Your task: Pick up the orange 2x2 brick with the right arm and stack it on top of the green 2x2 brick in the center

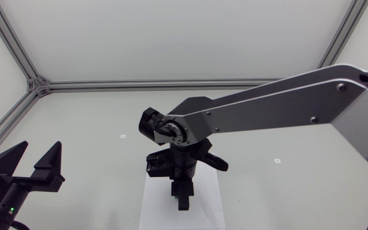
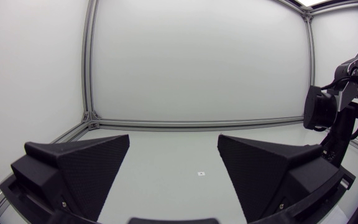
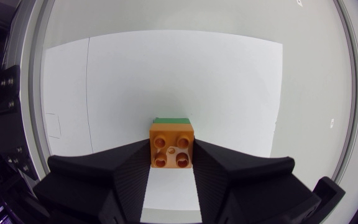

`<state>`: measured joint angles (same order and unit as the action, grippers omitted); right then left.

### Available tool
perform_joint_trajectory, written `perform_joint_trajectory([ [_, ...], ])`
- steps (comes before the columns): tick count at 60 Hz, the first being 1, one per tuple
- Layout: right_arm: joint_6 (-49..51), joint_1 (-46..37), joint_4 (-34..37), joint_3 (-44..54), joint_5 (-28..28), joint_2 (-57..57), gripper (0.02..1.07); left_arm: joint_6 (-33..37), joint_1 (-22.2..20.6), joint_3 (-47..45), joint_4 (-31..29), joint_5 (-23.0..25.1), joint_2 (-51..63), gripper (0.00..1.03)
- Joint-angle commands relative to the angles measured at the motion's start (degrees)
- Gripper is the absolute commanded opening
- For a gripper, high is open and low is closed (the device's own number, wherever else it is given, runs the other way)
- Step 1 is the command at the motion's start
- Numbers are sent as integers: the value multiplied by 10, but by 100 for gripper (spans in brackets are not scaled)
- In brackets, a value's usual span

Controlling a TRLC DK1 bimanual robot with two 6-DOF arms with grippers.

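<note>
In the right wrist view the orange 2x2 brick [image 3: 172, 148] sits between the fingers of my right gripper [image 3: 171, 154], which is shut on it from both sides, studs up. A strip of the green 2x2 brick [image 3: 171, 121] shows just past the orange brick's far edge, underneath it. I cannot tell whether the two are pressed together. In the head view my right arm reaches to the centre with its gripper [image 1: 183, 199] pointing down over the white sheet [image 1: 153, 204], hiding both bricks. My left gripper [image 1: 37, 161] stands open at the left, holding nothing.
The white sheet [image 3: 166, 74] lies on the pale table under the bricks. Small markers dot the table [image 1: 122, 136] [image 1: 276, 160]. Aluminium frame rails [image 1: 145, 84] run along the table's back and left edges. From the left wrist view my right arm [image 2: 334, 118] stands ahead and to one side.
</note>
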<state>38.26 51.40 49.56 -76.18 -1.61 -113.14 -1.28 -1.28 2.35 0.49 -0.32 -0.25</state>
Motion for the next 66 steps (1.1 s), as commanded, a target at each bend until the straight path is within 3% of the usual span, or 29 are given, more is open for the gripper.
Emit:
perform_joint_trajectory([
  [1,18,5,26,36,16,-40,38,8,1,-23,-8,2,-5,99],
  [14,12,5,26,30,19,-39,56,8,1,-23,-8,2,-5,99],
  [42,-3,5,14,16,3,-31,56,8,1,-23,-8,2,-5,99],
  [50,-4,4,13,13,-2,-20,54,8,1,-23,-8,2,-5,99],
  [60,-10,5,8,13,-12,-16,36,8,1,-23,-8,2,-5,99],
  [66,-14,5,3,8,-12,-15,35,8,1,-23,-8,3,-5,99],
])
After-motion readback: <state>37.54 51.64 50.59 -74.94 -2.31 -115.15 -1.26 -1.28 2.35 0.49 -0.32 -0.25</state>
